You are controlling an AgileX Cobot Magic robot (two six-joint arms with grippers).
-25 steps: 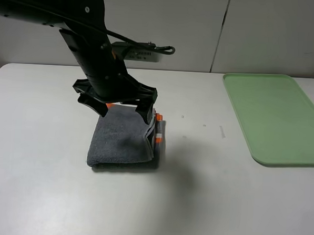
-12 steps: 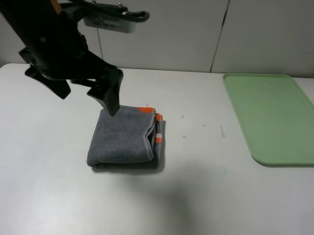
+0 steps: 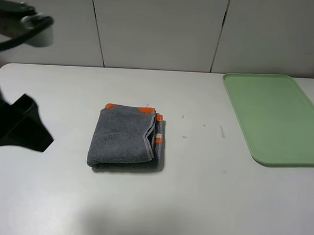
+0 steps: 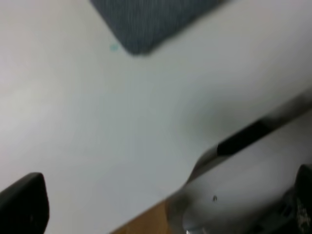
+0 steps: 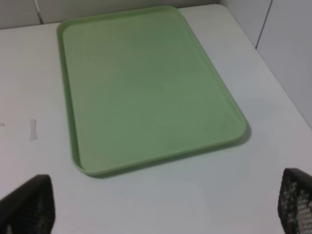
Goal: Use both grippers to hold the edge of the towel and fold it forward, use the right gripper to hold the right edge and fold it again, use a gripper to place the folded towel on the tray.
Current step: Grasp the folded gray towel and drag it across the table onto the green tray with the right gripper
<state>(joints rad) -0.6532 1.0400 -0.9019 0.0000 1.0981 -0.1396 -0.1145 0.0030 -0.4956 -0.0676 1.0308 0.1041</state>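
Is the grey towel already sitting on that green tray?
No, the towel lies folded on the table, apart from the tray.

A matte white surface fills most of the high view and runs back to a wall of pale off-white panels. Two thin dark seams stand upright between the panels, one left of centre and one right of it. The light is even and diffuse. A few tiny dark specks and a small pale mark sit on the surface right of the middle. In the right wrist view a side panel rises along the surface's right edge. The left wrist view is blurred, with a brown strip showing at the surface's edge.
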